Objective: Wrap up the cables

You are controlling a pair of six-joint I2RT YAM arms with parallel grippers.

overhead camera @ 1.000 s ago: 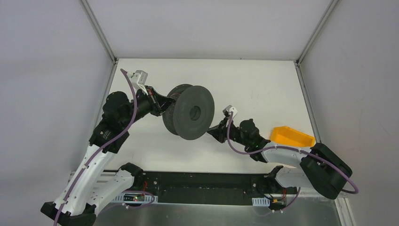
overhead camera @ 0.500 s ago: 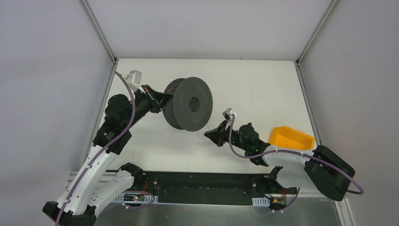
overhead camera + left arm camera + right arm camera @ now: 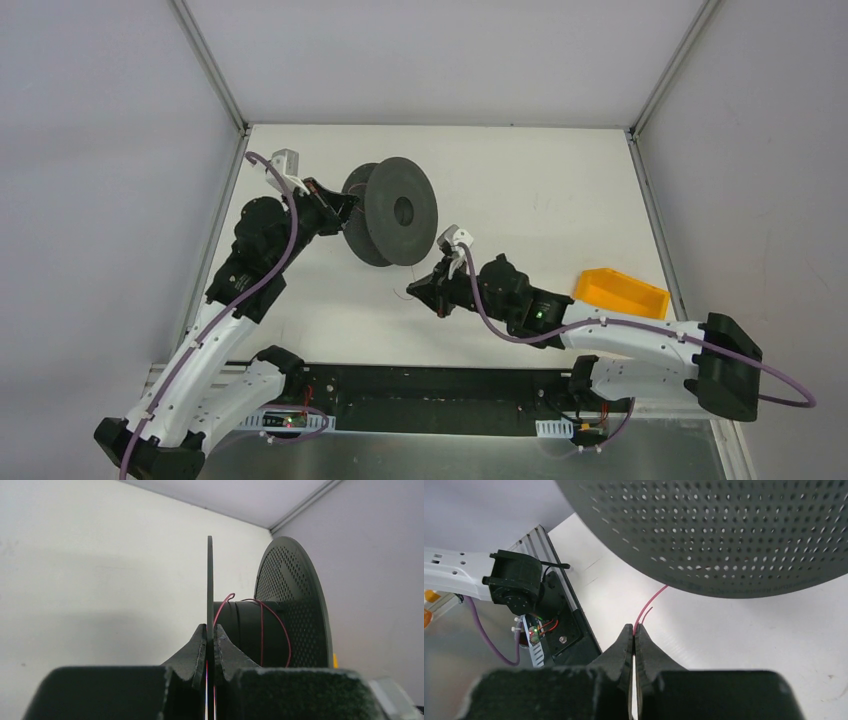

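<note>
Over the white table, the dark spool has one flange clamped by the left gripper, and at its six o'clock the right gripper pinches the thin pink cable, best held taut and guided between the flanges while winding.

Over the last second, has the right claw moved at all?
Yes. The right claw has slid left, away from the orange bin, which stayed put. It is pinching the thin cable.

Thin pinkish-red cable, loosely looped round spool hub, strand pinched in right pincer
</note>
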